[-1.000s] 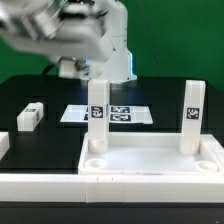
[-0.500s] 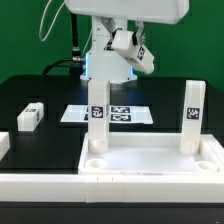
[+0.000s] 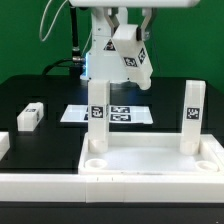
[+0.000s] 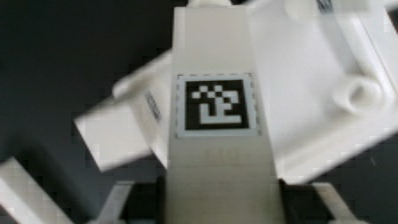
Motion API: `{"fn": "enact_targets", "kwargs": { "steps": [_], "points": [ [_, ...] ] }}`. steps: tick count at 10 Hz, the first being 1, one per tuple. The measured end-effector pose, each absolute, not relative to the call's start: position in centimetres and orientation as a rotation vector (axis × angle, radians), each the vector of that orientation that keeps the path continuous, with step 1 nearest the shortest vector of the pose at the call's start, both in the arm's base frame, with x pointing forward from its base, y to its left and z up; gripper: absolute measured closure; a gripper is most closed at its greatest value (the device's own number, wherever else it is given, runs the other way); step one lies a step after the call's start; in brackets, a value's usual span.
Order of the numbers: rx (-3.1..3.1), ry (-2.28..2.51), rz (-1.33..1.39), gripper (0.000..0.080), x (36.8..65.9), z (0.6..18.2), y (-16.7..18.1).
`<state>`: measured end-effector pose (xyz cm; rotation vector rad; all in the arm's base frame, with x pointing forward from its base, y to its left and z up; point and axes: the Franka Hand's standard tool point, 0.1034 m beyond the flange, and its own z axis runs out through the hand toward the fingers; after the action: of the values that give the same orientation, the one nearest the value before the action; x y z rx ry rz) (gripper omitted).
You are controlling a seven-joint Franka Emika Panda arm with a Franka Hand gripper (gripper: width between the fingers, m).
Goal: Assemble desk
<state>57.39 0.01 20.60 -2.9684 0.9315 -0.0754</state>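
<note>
Up high, the robot's gripper (image 3: 130, 28) is clamped on a white square plastic post leg (image 3: 133, 58) that has a black-and-white square tag on it. This held leg hangs in the air, tilted, and touches nothing but the gripper. In the wrist view the held leg (image 4: 217, 150) fills the middle, with its tag facing the camera. The gripper's fingers show at the bottom edge there, one on each side of the leg. Down below, on the black counter (image 3: 40, 90), lies the white plastic rectangular tabletop panel (image 3: 145, 160), with a raised rim and round corner sockets. Two more white tagged legs stand straight up in its two far corner sockets. One standing leg (image 3: 98, 120) is on the exterior view's left and the other standing leg (image 3: 193, 118) is on the exterior view's right. The held leg shows above the gap between them. Behind the panel the marker board (image 3: 125, 113) lies flat on the counter. On the exterior view's left, a loose white leg (image 3: 30, 117) lies on its side, well apart from the panel. A long white rail (image 3: 60, 187) runs along the front.
</note>
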Motion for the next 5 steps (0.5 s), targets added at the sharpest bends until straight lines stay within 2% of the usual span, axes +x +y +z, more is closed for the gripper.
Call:
{"fn": "enact_targets", "kwargs": {
  "steps": [1, 2, 5],
  "points": [
    [-2.906, 1.037, -0.222, 0.0511, 58.5, 20.6, 0.7],
    [-2.837, 1.110, -0.277, 0.0511, 57.6, 19.9, 1.4],
    [-2.797, 1.092, -0.518, 0.0511, 58.1, 19.4, 3.9]
  ]
}}
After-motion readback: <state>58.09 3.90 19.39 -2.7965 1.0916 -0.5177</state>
